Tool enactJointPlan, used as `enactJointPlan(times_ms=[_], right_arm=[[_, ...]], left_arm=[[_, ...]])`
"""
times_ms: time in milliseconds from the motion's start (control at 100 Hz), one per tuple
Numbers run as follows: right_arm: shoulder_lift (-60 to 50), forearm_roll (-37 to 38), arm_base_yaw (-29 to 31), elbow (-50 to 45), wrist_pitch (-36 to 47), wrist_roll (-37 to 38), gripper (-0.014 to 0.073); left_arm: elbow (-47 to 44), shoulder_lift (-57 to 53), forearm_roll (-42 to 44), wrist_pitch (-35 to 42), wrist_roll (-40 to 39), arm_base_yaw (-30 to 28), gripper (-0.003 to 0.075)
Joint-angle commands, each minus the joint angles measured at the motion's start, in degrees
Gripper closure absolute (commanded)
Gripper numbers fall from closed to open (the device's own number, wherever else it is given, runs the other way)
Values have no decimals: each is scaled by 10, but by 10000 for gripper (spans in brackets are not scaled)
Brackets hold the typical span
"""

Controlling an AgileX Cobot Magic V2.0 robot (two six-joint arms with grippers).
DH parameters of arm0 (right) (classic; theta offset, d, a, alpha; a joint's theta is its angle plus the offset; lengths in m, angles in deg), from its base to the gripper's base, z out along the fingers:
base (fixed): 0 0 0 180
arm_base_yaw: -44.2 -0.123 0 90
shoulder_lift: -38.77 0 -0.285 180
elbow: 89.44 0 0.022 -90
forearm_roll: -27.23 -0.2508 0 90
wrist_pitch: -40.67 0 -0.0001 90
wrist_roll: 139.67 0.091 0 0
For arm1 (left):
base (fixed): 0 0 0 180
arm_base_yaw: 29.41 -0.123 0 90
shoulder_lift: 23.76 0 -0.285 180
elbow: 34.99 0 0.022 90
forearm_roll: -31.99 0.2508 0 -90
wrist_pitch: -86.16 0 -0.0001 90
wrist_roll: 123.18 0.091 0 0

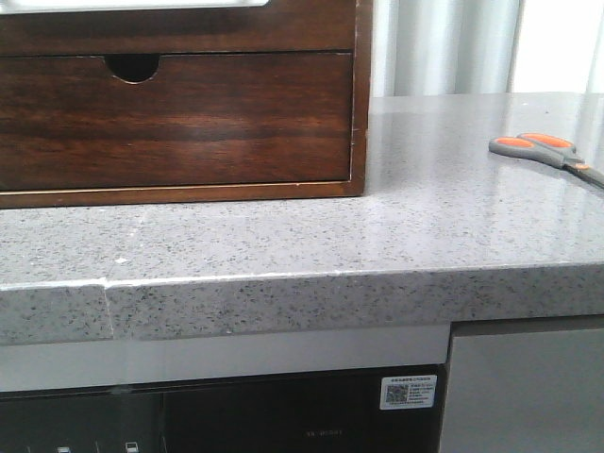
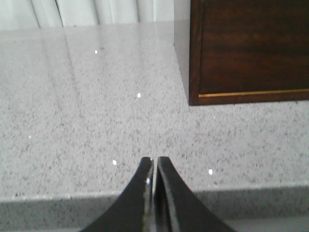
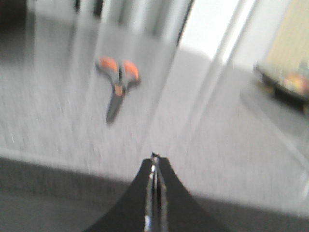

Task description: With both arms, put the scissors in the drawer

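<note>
The scissors (image 1: 547, 154), with orange-and-grey loop handles, lie flat on the grey speckled counter at the far right of the front view; the right wrist view shows the scissors (image 3: 117, 83) blurred, some way beyond the fingertips. The dark brown drawer (image 1: 179, 118), with its semicircular notch at the top edge, sits closed in the wooden cabinet at the left. No arm appears in the front view. My left gripper (image 2: 154, 159) is shut and empty near the counter's front edge, short of the cabinet's corner (image 2: 195, 99). Also shut and empty, my right gripper (image 3: 154, 158) hovers by the counter edge.
The wooden cabinet frame (image 1: 360, 104) stands on the counter around the drawer. The counter's front edge (image 1: 283, 302) runs across the front view, with an appliance panel below it. Pale curtains (image 1: 444, 47) hang behind. A blurred dark object (image 3: 285, 84) lies off to one side in the right wrist view.
</note>
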Motion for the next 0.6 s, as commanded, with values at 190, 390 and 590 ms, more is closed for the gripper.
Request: enactJointPlan(times_ms=[190, 390, 590], right_arm=[[-14, 12, 2, -18, 227, -3, 639], [-14, 12, 2, -18, 254, -3, 639], [-13, 10, 2, -7, 256, 46, 639]], left_arm=[[-11, -19, -4, 111, 1, 1, 740], [-11, -19, -4, 138, -4, 1, 740], [0, -19, -41, 252, -21, 1, 740]])
